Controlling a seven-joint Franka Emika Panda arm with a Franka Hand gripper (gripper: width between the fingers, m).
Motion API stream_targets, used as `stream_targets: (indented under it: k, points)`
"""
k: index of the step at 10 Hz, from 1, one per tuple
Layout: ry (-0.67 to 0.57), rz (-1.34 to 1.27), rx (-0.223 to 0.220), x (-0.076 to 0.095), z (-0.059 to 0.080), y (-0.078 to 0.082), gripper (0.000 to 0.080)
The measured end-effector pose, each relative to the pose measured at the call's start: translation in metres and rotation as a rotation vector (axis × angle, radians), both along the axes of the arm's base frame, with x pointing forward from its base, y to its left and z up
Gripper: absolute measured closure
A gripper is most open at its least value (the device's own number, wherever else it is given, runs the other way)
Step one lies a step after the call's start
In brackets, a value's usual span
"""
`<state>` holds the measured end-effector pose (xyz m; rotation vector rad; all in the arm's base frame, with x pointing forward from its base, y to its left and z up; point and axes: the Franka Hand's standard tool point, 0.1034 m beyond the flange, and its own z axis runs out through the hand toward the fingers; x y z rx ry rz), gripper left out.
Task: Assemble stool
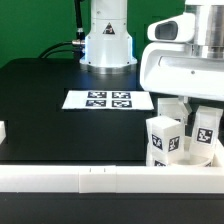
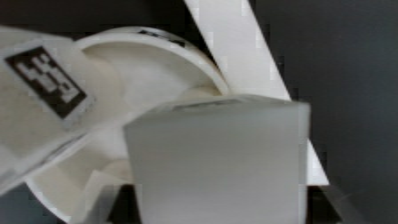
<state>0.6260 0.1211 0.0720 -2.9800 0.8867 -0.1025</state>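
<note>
My gripper [image 1: 183, 112] hangs at the exterior view's right, over the round white seat [image 1: 203, 158]. Three blocky white legs with black-and-white tags show under it, two nearer [image 1: 164, 140] and one behind [image 1: 206, 128]; this view does not show which one is held. In the wrist view the gripper [image 2: 222, 205] is shut on a plain white leg [image 2: 214, 150] that fills the gap between the dark fingers [image 2: 128, 203]. Beside it a second, tagged leg [image 2: 45, 75] leans over the seat's ring [image 2: 151, 55].
The marker board [image 1: 96, 99] lies flat mid-table in front of the arm's base [image 1: 107, 40]. A long white border rail [image 1: 90, 178] runs along the front edge and shows as a slanted strip in the wrist view [image 2: 235, 50]. A small white block [image 1: 3, 130] sits at the exterior view's left edge.
</note>
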Motion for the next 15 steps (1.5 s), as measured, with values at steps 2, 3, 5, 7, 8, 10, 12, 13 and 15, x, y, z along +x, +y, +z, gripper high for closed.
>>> stream_targets:
  k: [2,3,5,7,8,10,12,13,15]
  points:
    - [0.002,-0.152,0.011,0.0000,-0.0001,-0.0004,0.0462]
    - [0.002,-0.380,0.043,-0.0013,0.0000,0.0006,0.0462]
    - [-0.044,-0.734,0.127,-0.0014,-0.0013,-0.0040,0.0462]
    - [-0.036,-0.848,0.142,-0.0016,-0.0012,-0.0028,0.0462]
    - [-0.033,-0.902,0.150,-0.0016,-0.0013,-0.0028,0.0462]
    - [-0.024,-1.229,0.222,0.0001,-0.0006,-0.0012,0.0462]
    - [-0.045,-1.466,0.310,0.0055,0.0031,0.0010,0.0462]
    - [-0.031,-1.535,0.335,0.0051,0.0031,0.0030,0.0462]
    - [-0.026,-1.530,0.337,0.0041,0.0013,0.0027,0.0453]
